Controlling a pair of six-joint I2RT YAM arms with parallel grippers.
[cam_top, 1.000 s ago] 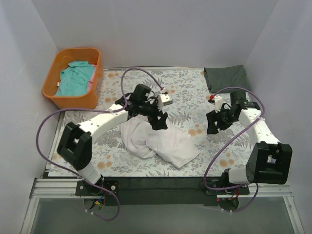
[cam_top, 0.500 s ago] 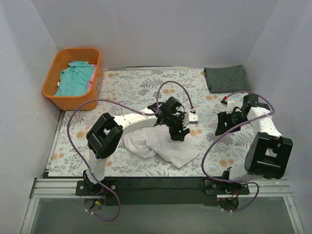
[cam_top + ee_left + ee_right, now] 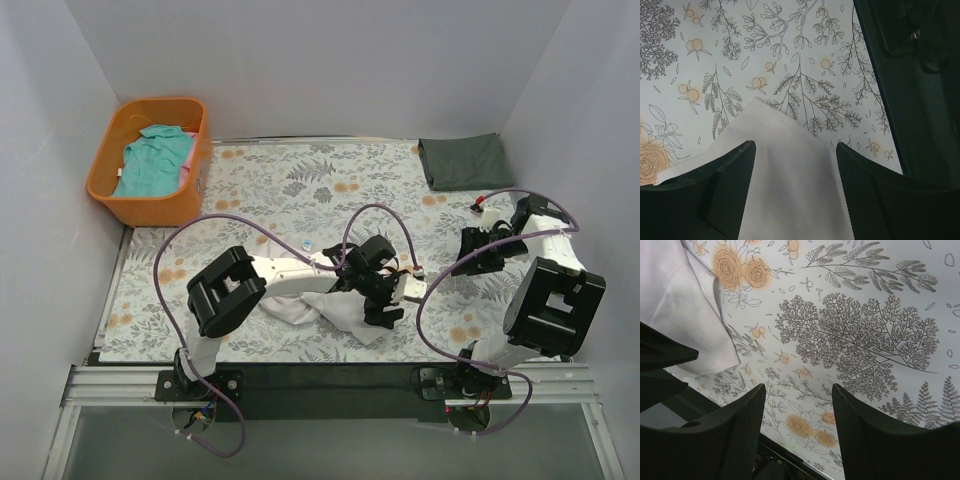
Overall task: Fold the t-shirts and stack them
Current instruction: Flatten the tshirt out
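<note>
From above, the white shirt (image 3: 330,308) lay crumpled at the near side, the left gripper (image 3: 384,306) stretched over its right end, the right gripper (image 3: 472,258) well apart. Left wrist: jaws parted astride a shirt corner, seemingly not pinching. Right wrist: jaws apart, empty, shirt off left.

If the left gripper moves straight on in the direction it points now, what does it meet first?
Most likely the white t-shirt: its corner lies between the fingers of the left gripper, though how far below is unclear.
</note>
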